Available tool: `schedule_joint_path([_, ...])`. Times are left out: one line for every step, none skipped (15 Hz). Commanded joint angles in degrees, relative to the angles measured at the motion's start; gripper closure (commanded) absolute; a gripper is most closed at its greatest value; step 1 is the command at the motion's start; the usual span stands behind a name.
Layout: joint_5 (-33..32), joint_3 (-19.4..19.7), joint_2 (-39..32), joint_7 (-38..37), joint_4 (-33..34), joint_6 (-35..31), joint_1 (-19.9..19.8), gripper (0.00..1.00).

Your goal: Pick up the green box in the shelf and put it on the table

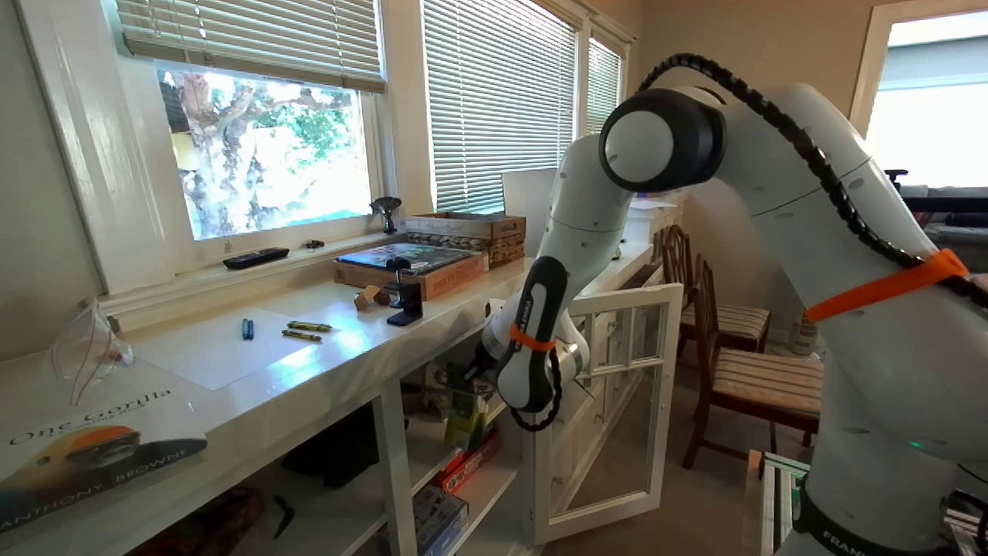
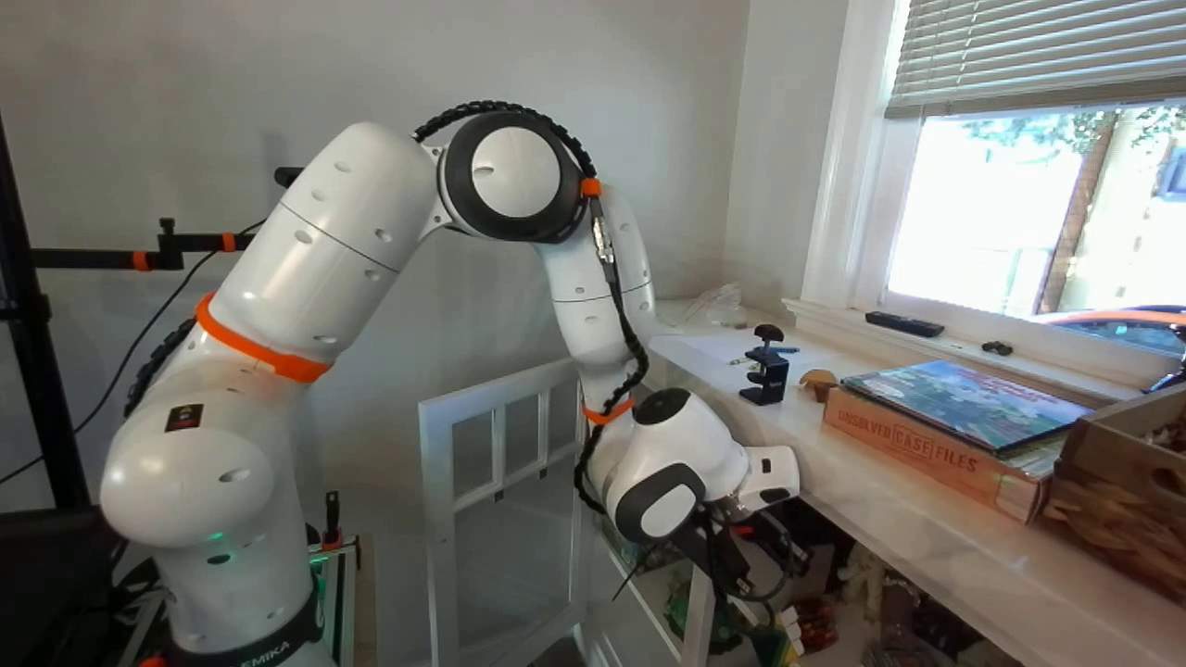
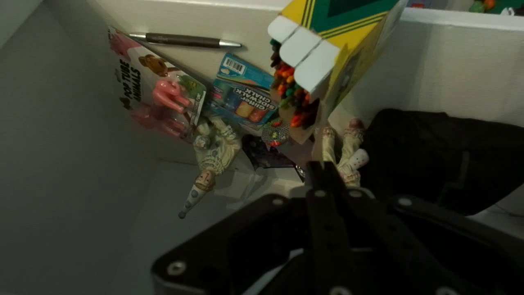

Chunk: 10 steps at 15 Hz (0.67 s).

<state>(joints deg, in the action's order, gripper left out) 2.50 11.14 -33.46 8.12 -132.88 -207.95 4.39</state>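
Inside the shelf [image 3: 442, 69], left to right across the wrist view, a Pop Tube Animals pack [image 3: 157, 88], a clown figure [image 3: 215, 155] and a chalk packet [image 3: 245, 96] lay to the left of the green box [image 3: 352, 24], whose open end showed crayons [image 3: 288, 78], seemingly close to the shelf's front edge. Just below the box in that view, the fingers [image 3: 316, 176] were pressed together and appeared to hold nothing; whether they touched its flap could not be told. The step in hand, I judged, was the approach, with the grasp not yet made: the next move called for backing away from the box, spreading the fingers and straddling its sides. Right of the box ran bare board, probably the roomiest side for one finger, up to a black bundle [image 3: 442, 159]. In an exterior view, again left to right, the desk [image 1: 459, 301] lay above the box and leftward from it, its front edge roofing the compartment, so the box would likely need drawing outward before it rose. Up there, left of the box, bare surface between yellow sticks [image 1: 309, 327] and a clamp [image 1: 407, 297] offered a landing. Right of the box, the glass-paned door [image 1: 621, 369] stood swung out, limiting sideways room.
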Motion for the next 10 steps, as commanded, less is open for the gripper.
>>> schedule_joint_path([0.57, -0.25, 4.87, 1.04, -4.60, 2.91, 0.79, 1.00])
schedule_joint_path([0.03, -0.78, 5.81, 0.75, -5.64, 3.34, 0.36, 1.00])
schedule_joint_path([-0.01, -0.91, 6.71, 0.68, -6.51, 3.88, 0.27, 1.00])
schedule_joint_path([0.25, -0.73, 7.64, 0.82, -7.62, 4.02, 0.46, 1.00])
schedule_joint_path([0.33, -0.50, 8.67, 1.05, -8.63, 4.35, 0.53, 1.00])
schedule_joint_path([0.37, -0.33, 9.56, 1.19, -9.53, 4.64, 0.54, 1.00])
schedule_joint_path([0.75, 0.16, 10.53, 1.56, -10.49, 5.04, 0.93, 1.00])
schedule_joint_path([0.80, 0.44, 11.46, 1.88, -11.32, 5.40, 1.05, 1.00])
schedule_joint_path([1.03, 0.84, 12.28, 2.28, -12.10, 5.72, 1.36, 1.00])
schedule_joint_path([1.04, 1.03, 13.19, 2.60, -12.82, 6.12, 1.43, 1.00])
